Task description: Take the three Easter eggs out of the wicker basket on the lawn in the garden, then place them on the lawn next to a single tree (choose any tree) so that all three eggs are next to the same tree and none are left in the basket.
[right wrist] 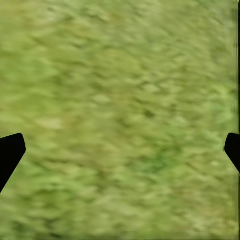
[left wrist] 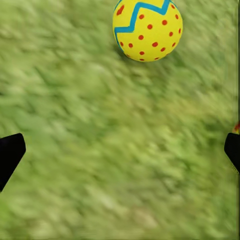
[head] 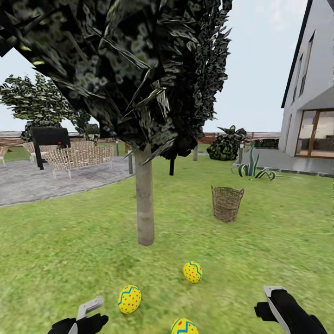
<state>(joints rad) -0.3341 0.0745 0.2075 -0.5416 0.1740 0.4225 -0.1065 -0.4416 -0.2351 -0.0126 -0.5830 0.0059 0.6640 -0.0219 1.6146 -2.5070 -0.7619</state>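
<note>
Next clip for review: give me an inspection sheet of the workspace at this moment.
Surface: lawn, patchy green grass.
Job's things: three Easter eggs lie on the grass near the tree; wicker basket stands upright farther back, its inside hidden.
Clutter: nothing seen.
Grippers: left gripper open, empty, an egg ahead of it; right gripper open, over bare grass.
Cables: nothing seen.
Surroundings: paved patio with woven chairs, white house, fence, shrubs.
</note>
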